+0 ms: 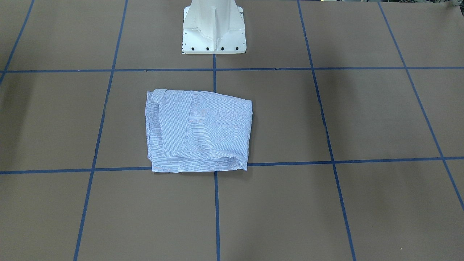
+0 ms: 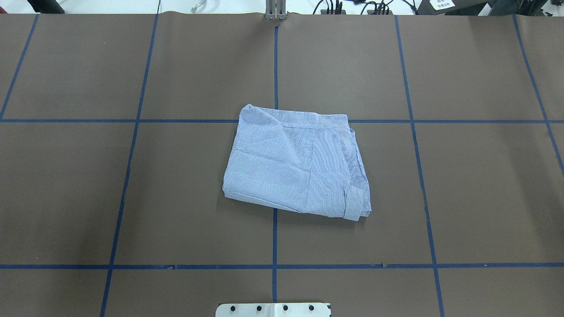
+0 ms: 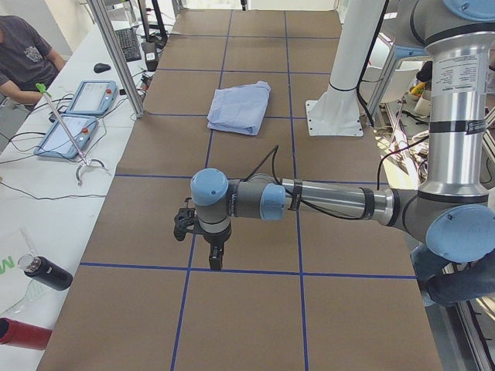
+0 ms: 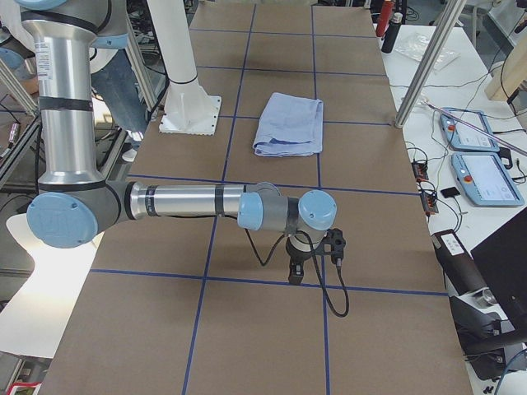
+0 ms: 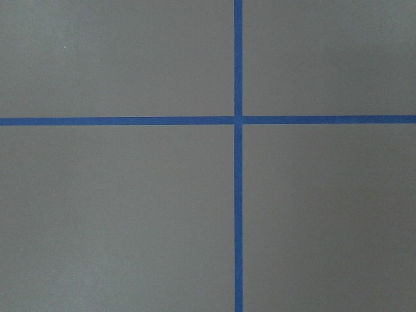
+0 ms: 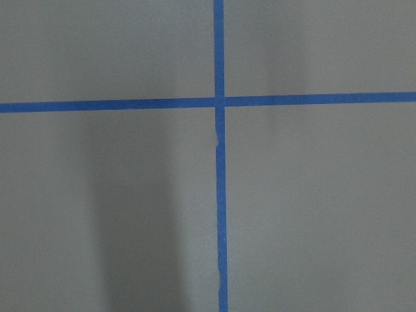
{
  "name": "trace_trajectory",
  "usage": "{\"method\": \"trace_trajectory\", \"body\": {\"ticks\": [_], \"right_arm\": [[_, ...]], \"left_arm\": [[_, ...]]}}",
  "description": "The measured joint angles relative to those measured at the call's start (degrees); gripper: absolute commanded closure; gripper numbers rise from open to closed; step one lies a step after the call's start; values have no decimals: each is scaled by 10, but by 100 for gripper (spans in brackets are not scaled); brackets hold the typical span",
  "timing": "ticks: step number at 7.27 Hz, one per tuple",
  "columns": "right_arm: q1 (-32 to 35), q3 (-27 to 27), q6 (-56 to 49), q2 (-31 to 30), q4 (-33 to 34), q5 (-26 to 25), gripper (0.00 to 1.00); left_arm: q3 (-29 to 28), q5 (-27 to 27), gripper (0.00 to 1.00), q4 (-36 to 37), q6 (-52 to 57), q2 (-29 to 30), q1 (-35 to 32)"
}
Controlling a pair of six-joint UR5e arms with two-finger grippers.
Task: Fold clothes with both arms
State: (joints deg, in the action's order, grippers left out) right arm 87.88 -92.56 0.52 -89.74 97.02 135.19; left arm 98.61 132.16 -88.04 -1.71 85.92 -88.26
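The clothes are one light blue-and-white striped shirt point(image 1: 197, 130), folded into a compact rectangle and lying flat near the table's middle point(image 2: 295, 163), also visible from the ends point(image 3: 238, 108) point(image 4: 288, 123). Neither arm touches it. My left arm point(image 3: 325, 202) stretches low over the table far from the shirt, its gripper point(image 3: 215, 259) pointing down at a tape crossing. My right arm point(image 4: 189, 202) does the same at the opposite end, gripper point(image 4: 294, 271) down. Each gripper shows only in a side view, so I cannot tell whether it is open or shut. Both wrist views show only brown table and blue tape.
The white pedestal base point(image 1: 214, 32) stands at the robot's edge of the brown table, which is gridded with blue tape point(image 2: 275, 66). A seated person point(image 3: 23, 54), teach pendants point(image 3: 77, 116) point(image 4: 482, 164) and bottles point(image 3: 46, 274) occupy side benches.
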Motion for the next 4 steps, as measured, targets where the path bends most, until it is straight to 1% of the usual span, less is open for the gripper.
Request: {"method": "trace_trajectory", "body": {"ticks": [2,4], "right_arm": [[3,0,0,0,1,1,0],[11,0,-1,-1,1,1,0]], "left_arm": [[-5,0,0,-15,5,-13,0],[-6,-1,0,-20,5,-14,1]]}}
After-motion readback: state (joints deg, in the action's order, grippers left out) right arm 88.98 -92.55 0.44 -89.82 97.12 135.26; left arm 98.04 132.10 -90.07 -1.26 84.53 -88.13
